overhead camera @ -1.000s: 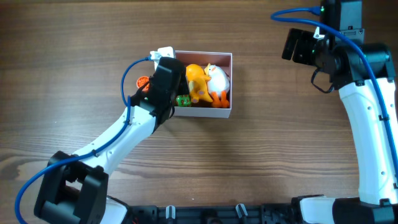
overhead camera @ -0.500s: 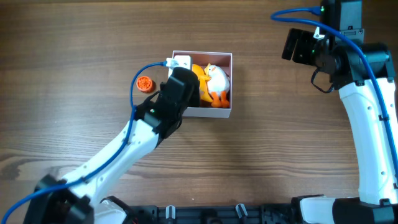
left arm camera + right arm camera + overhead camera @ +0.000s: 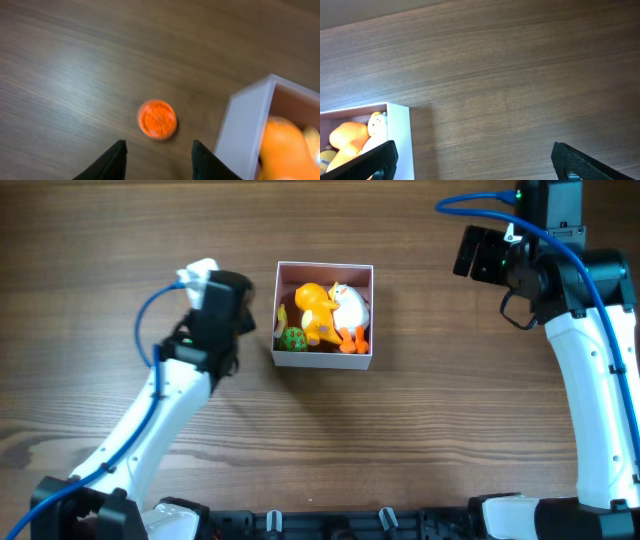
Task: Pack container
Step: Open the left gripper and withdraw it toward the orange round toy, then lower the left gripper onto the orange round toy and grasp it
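Observation:
The container, a square white-walled box, sits at mid-table and holds an orange toy, a white chick toy and a small green ball. A small orange round disc lies on the table just left of the container wall; in the overhead view my left arm hides it. My left gripper is open and empty, hovering just short of the disc, and shows in the overhead view. My right gripper is wide open and empty, raised at the far right.
Bare wooden table surrounds the container on all sides. In the right wrist view, the container's corner with the orange toy and chick shows at the lower left. The table's front edge carries black fixtures.
My left arm has swung left, from over the container's left side to the table beside it, above the orange disc. The green ball now shows in the container. The right arm has not moved.

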Action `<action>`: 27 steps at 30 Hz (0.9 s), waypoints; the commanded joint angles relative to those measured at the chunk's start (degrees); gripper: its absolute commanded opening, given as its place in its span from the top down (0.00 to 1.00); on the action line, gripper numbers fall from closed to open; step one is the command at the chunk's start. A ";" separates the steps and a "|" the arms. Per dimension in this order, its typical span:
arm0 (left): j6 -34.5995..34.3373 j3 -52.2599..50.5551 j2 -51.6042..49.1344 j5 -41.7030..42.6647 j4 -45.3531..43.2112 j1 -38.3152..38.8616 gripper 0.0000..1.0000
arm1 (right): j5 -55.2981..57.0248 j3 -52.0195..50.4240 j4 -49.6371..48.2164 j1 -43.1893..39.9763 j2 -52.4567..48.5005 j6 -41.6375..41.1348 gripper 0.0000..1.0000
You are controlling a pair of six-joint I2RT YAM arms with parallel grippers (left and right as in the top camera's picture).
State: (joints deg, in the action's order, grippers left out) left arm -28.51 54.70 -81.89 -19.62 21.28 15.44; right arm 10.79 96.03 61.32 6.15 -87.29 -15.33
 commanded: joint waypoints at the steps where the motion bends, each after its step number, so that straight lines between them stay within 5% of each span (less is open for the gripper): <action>1: 1.40 0.17 -0.11 12.22 -4.17 -6.80 0.49 | 0.81 -0.02 -0.02 -0.02 -0.37 0.31 0.00; 5: 2.64 0.17 -2.38 24.17 -7.17 -12.17 0.49 | 0.81 -0.02 0.00 -0.02 -0.35 0.31 0.00; 10: 7.21 1.33 -6.49 26.25 -6.69 -12.02 0.56 | 0.81 -0.02 0.00 -0.02 -0.37 0.31 0.00; 14: 8.92 9.20 -10.38 26.23 3.19 -11.87 0.63 | 0.81 -0.02 0.00 -0.02 -0.37 0.28 0.00; 19: 12.59 24.59 -18.10 25.14 18.60 -11.80 0.58 | 0.81 -0.02 0.00 -0.02 -0.37 0.28 0.00; 22: 13.35 27.65 -21.42 25.07 19.91 -11.80 0.57 | 0.81 -0.02 0.00 -0.02 -0.37 0.31 0.00; 24: 13.35 27.74 -23.50 24.65 19.65 -11.80 0.51 | 0.81 -0.02 0.00 -0.02 -0.37 0.31 0.00; 26: 13.35 27.71 -26.97 24.70 19.26 -11.69 0.25 | 0.81 -0.02 0.00 -0.02 -0.37 0.31 0.00; 27: 13.35 27.71 -27.54 24.70 19.04 -11.69 0.20 | 0.81 -0.02 0.00 -0.02 -0.37 0.28 0.00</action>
State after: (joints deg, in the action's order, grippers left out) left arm -16.12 81.76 -105.84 5.43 40.75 3.44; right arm 10.79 96.03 61.32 6.15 -87.29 -15.33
